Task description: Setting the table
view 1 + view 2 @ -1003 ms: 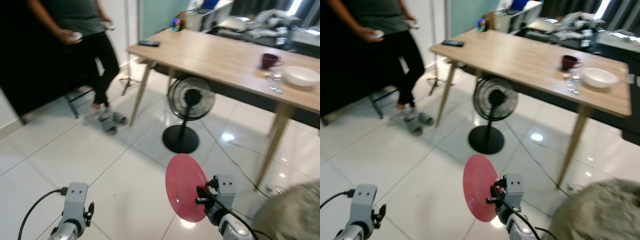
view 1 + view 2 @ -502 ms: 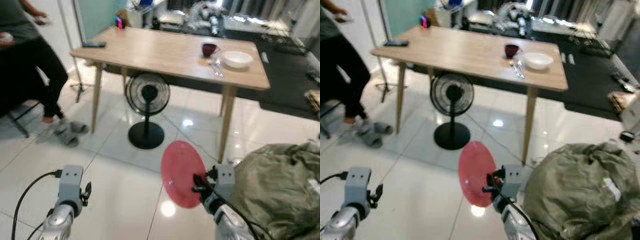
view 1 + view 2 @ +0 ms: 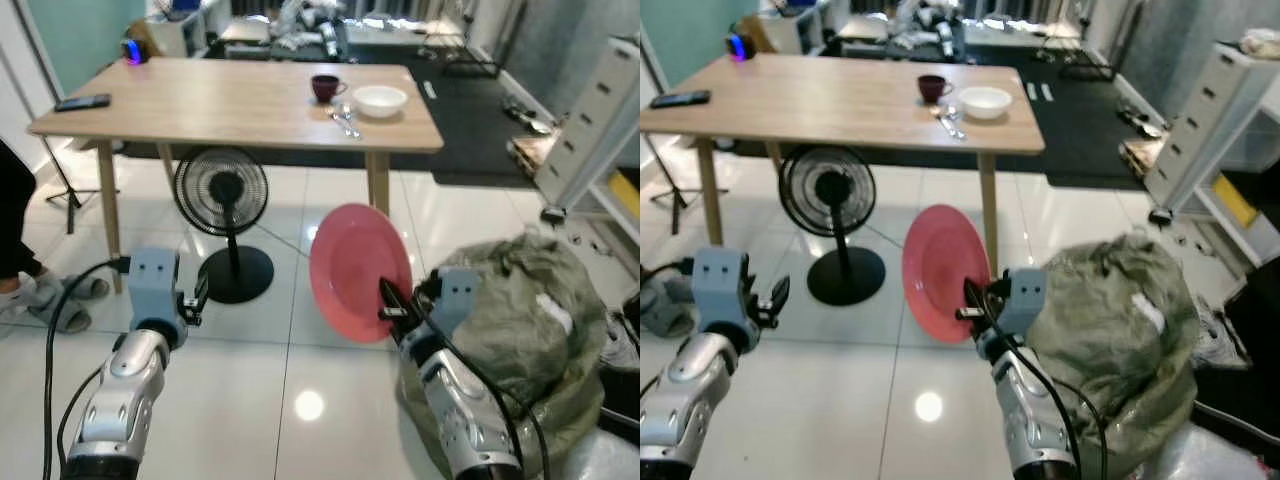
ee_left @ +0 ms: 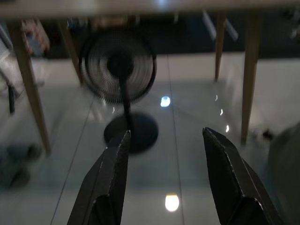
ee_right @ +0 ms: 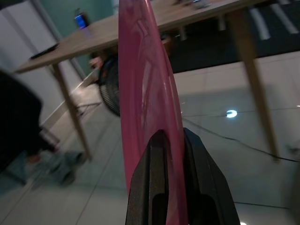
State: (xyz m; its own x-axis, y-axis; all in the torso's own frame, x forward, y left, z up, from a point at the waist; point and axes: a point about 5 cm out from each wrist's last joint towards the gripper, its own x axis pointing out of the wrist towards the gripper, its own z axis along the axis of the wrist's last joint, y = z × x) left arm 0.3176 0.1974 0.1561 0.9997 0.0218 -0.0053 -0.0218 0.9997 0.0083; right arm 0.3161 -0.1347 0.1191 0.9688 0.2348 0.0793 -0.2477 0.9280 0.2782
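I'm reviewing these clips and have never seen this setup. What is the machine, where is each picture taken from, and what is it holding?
This is a walking humanoid robot with two silver arms, each ending in two long black fingers. The two wide pictures come from a stereo camera on its head, looking forward and down. The other two come from cameras on its wrists, looking along the fingers.

The right gripper is shut on a pink plate, held on edge; the right wrist view shows the fingers pinching its rim. The left gripper is open and holds nothing.

Ahead stands a wooden table bearing a dark red cup, a white bowl, some cutlery and a remote. A black floor fan stands under it, and an olive bag sits to the robot's right.
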